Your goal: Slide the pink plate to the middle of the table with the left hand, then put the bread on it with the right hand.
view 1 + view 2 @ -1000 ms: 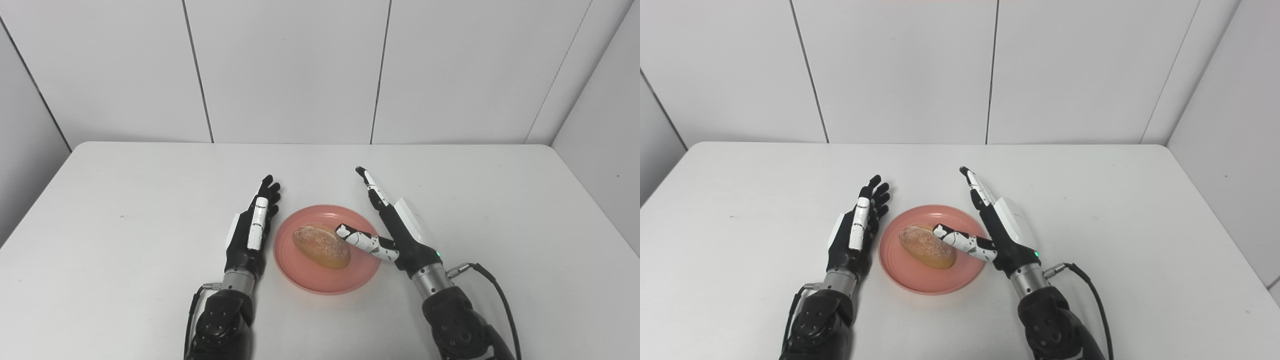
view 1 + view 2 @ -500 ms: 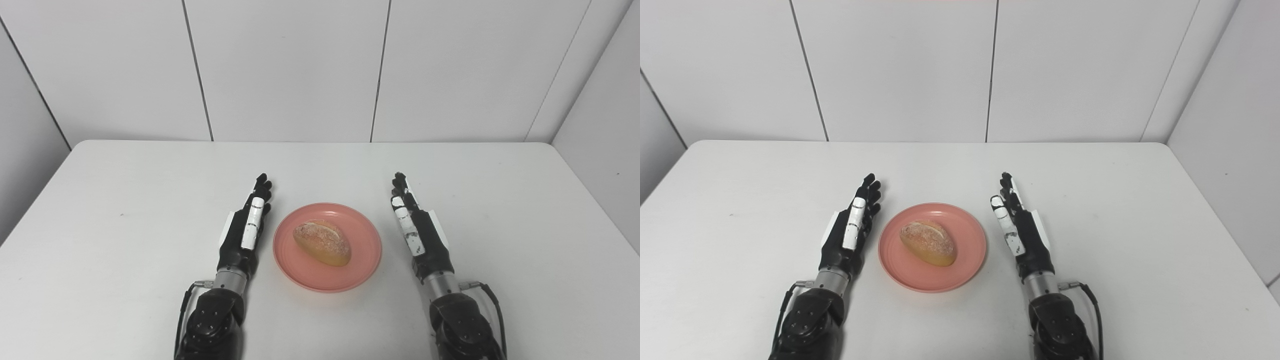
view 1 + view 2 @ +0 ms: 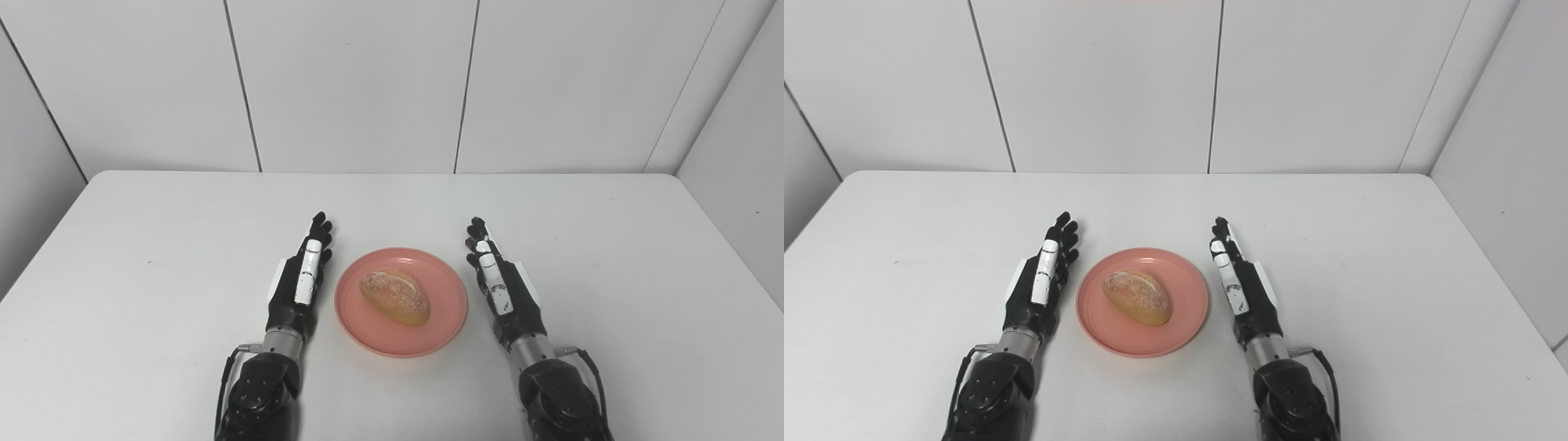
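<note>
Back comes the right hand (image 3: 505, 294) — a second ago its thumb was stretched over the plate at the bread, and now it lies clear beside the rim, while bread and plate sit just where they were.

So, the bread roll (image 3: 395, 298): it rests on the pink plate (image 3: 442, 321), a touch left of the plate's middle, lying at a slant, with nothing touching it. That looks like a clean release, and the roll sits well inside the rim, so I'd say it has no reason to roll off. The plate sits on the white counter (image 3: 153, 245) about midway between its left and right edges, towards the near side, which by my reading is where the task wants it.

Out to the flanks now. The left hand (image 3: 298, 288) lies just beside the plate's left rim, not touching it, fingers (image 3: 320, 229) stretched forward and close alongside one another, holding nothing. The right hand mirrors it just off the right rim, fingers (image 3: 1222, 236) straight out too, also empty. Both are parked edge-up and parallel to the plate, which to me reads as a rest pose that keeps them clear of the plate rather than ready for another push or grasp.

Both steps look done from here; nothing on this counter seems to need another move.
</note>
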`<action>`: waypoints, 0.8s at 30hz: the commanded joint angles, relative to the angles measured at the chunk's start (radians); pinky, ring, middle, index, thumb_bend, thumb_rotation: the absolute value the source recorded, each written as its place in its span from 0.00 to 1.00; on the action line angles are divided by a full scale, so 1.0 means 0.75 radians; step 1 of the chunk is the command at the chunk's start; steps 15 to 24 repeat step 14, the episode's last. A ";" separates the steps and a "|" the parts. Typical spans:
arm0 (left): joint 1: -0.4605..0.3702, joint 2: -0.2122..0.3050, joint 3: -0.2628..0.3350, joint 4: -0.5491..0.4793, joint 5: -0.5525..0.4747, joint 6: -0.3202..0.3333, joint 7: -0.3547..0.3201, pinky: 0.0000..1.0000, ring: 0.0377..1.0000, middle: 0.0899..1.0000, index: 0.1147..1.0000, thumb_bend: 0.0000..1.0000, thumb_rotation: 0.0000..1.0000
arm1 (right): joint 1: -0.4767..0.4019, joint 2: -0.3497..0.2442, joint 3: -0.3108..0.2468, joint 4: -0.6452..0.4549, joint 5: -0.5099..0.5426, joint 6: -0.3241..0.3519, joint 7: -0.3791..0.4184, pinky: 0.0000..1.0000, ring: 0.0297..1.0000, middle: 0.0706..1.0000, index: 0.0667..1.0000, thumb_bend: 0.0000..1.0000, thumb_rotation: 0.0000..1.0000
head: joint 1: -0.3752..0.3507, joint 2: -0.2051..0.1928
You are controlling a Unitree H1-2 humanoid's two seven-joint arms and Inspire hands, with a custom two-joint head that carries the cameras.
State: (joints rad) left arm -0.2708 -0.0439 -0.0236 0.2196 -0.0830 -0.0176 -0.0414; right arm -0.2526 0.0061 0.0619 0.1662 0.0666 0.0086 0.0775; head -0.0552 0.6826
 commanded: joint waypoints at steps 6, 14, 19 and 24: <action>-0.017 -0.004 -0.009 -0.062 -0.013 -0.020 -0.022 1.00 1.00 0.99 0.98 0.61 1.00 | -0.038 0.033 -0.029 -0.051 0.020 0.037 -0.018 1.00 1.00 1.00 1.00 0.70 1.00 | -0.012 -0.005; -0.005 -0.003 -0.012 -0.068 -0.023 -0.018 -0.037 1.00 1.00 1.00 0.99 0.63 1.00 | -0.056 0.035 -0.062 -0.026 0.021 0.045 -0.034 1.00 1.00 1.00 1.00 0.70 1.00 | -0.010 -0.015; -0.005 -0.003 -0.012 -0.068 -0.023 -0.018 -0.037 1.00 1.00 1.00 0.99 0.63 1.00 | -0.056 0.035 -0.062 -0.026 0.021 0.045 -0.034 1.00 1.00 1.00 1.00 0.70 1.00 | -0.010 -0.015; -0.005 -0.003 -0.012 -0.068 -0.023 -0.018 -0.037 1.00 1.00 1.00 0.99 0.63 1.00 | -0.056 0.035 -0.062 -0.026 0.021 0.045 -0.034 1.00 1.00 1.00 1.00 0.70 1.00 | -0.010 -0.015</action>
